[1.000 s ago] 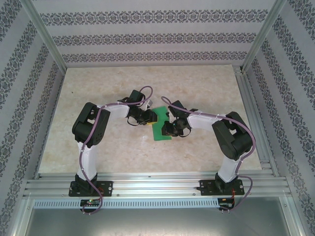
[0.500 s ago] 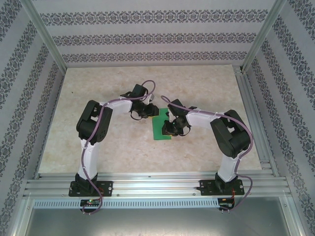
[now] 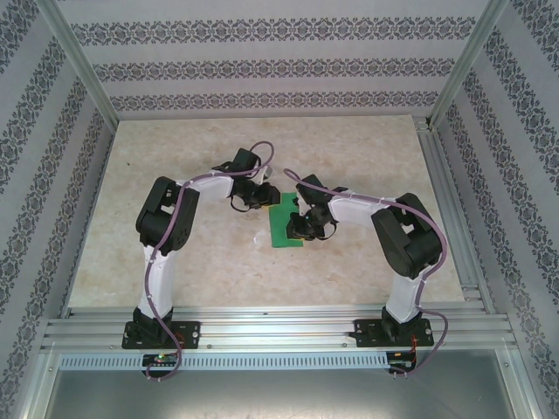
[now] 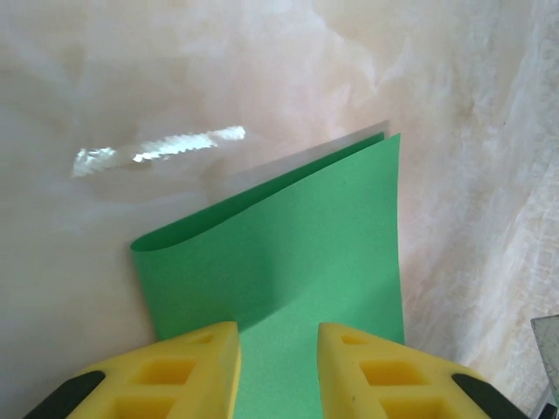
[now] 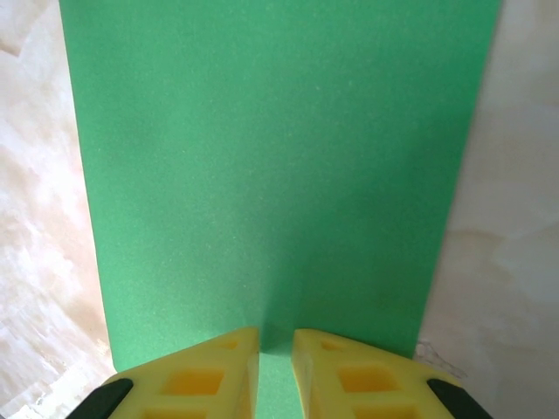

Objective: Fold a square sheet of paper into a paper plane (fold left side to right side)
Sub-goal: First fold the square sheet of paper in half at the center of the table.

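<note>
Top external view: bright green folded paper sheet [image 3: 284, 230] runs near-to-far between left pincer [image 3: 262, 203], spread, and right pincer [image 3: 302, 229], narrowly parted.

Walls [image 3: 262, 70]: pale wallpaper with bands of dark floral pattern, on three sides. Metal frame posts [image 3: 79, 65] at corners, slanting outward. Table top [image 3: 367, 148]: cream, marbled, glossy (bright streak of glare [image 4: 157, 147] in left wrist view). Ribbed metal rails [image 3: 279, 327] along near edge. Light even, soft.
</note>
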You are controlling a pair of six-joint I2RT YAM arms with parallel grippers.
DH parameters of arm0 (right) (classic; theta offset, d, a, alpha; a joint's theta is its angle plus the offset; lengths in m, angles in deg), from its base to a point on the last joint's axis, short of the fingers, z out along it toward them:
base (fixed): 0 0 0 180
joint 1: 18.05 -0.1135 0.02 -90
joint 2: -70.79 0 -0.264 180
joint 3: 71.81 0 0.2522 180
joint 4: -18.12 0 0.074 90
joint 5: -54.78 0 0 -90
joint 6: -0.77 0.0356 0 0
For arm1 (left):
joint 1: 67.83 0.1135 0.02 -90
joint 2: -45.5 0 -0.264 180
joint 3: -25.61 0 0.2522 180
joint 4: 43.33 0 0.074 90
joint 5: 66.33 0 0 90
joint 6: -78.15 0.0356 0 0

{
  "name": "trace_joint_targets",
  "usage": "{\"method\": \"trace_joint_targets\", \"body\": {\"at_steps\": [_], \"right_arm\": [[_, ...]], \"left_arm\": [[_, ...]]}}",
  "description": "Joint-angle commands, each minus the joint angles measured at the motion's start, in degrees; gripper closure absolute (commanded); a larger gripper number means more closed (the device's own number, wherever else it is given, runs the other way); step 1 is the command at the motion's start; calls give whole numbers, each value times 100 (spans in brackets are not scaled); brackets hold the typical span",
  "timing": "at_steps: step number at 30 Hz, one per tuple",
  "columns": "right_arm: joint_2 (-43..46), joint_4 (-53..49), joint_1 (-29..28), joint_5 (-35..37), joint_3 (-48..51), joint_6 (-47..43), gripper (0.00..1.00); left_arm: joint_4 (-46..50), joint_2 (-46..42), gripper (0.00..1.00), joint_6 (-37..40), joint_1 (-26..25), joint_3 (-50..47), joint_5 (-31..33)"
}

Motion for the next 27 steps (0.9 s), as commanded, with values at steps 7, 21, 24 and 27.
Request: {"method": "trace_joint_targets", "body": {"at_steps": [7,21,24,27], "right_arm": [[-328,-507,-104,416,240,-105,79],[-310,-480,-135,329,255,-89,80],[-312,-456,-148,312,256,-86,80],[-327,-445,-157,290,246,-76,79]], "left_arm": [[-387,542,68,416,680,10,533],[-390,1233,68,295,1084,971,504],[-444,1296,68,221,1132,1122,464],[-534,1351,68,125,1155,1291,415]]}}
